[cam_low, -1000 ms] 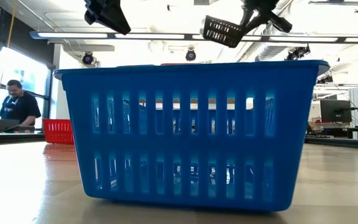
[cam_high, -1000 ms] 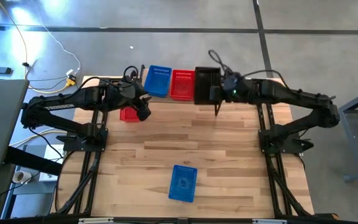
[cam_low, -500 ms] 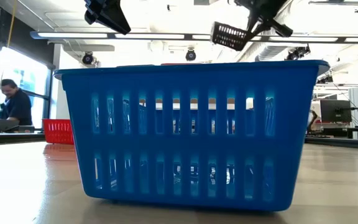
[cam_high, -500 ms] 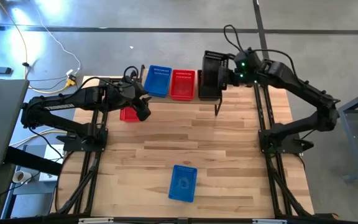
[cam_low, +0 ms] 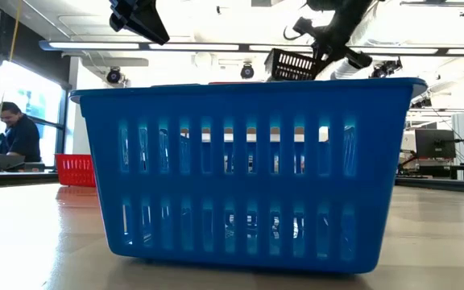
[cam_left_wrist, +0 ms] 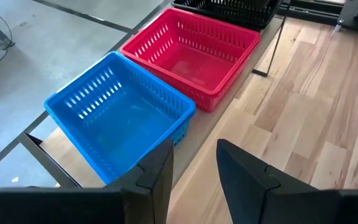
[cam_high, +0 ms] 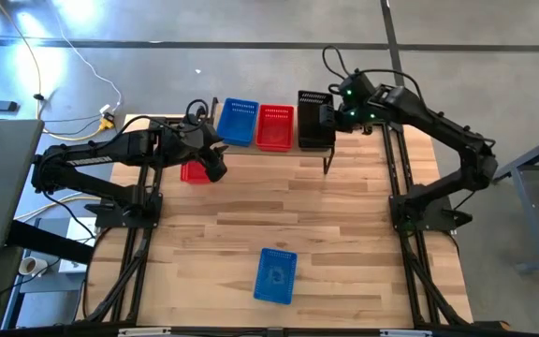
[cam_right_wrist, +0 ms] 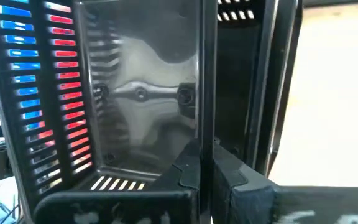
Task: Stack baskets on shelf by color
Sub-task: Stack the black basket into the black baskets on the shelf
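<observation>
- Holding a black basket (cam_high: 314, 119) by its wall, my right gripper (cam_high: 330, 116) sits over the right end of the shelf (cam_high: 279, 148); in the right wrist view the fingers (cam_right_wrist: 191, 177) are pinched together on that wall, with the glossy black slotted sides (cam_right_wrist: 148, 99) filling the picture.
- On the shelf I see a blue basket (cam_high: 239, 121) at the left and a red basket (cam_high: 274, 125) in the middle, side by side, both open-topped with slotted sides.
- My left gripper (cam_high: 215, 167) hovers near the shelf's left end, fingers (cam_left_wrist: 157, 174) a little apart and holding nothing.
- Beneath it a second red basket (cam_high: 193, 172) sits on the table (cam_high: 344, 243), partly hidden by the arm.
- Another blue basket (cam_high: 275, 275) stands alone near the table's front edge, well apart from the shelf.
</observation>
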